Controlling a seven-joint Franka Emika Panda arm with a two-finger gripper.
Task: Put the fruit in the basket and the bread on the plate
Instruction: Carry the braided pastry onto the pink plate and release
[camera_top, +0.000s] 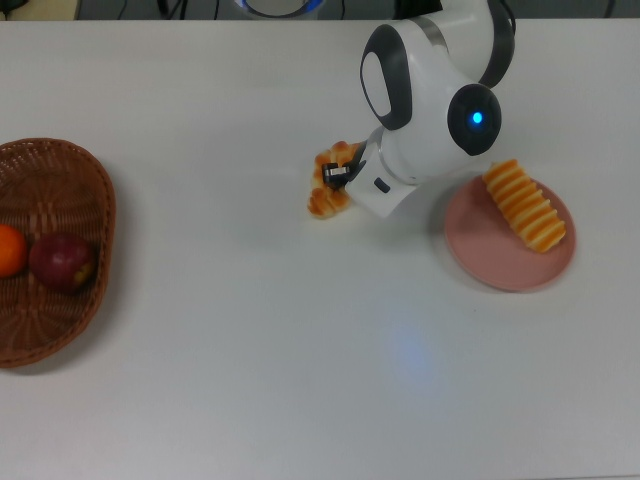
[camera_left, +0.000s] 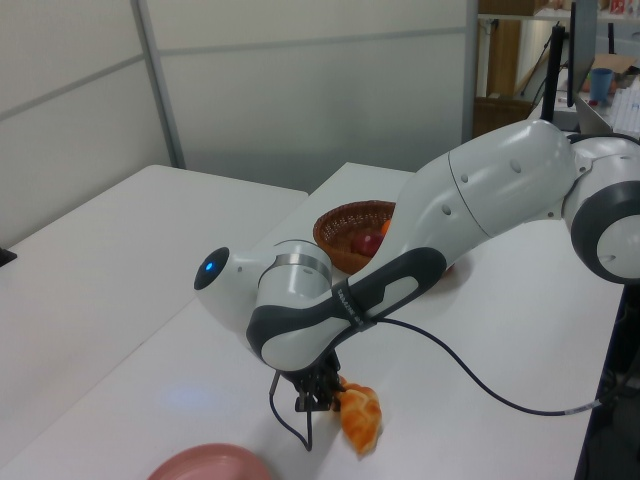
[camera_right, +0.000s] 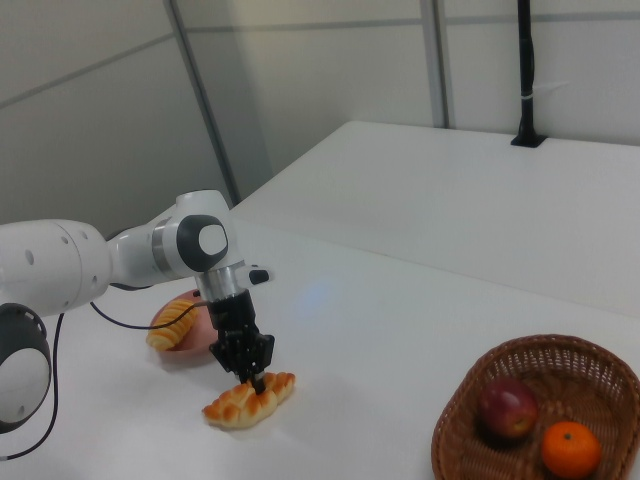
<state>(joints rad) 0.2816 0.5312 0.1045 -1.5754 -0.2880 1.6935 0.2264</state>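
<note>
**Croissant gripped mid-body, last piece left for the plate**

By the top view's left edge of the worktop (camera_top: 250, 330), the basket (camera_top: 95, 200) holds the mandarin (camera_top: 8, 250) and apple (camera_top: 63, 262). Near mid-table the gripper (camera_right: 252, 378) pinches the croissant (camera_right: 248, 399) across its middle. It looks light and rigid, with a glossy, ridged crust; a central hold should keep it level. Toward the right edge, the plate (camera_top: 500, 262) carries the roll (camera_top: 525, 205).

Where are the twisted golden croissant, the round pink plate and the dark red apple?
Twisted golden croissant (camera_right: 247, 402): right view, middle of its ridged top.
Round pink plate (camera_top: 490, 255): top view, bare part beside the roll.
Dark red apple (camera_top: 62, 262): top view, centre of its skin.
</note>
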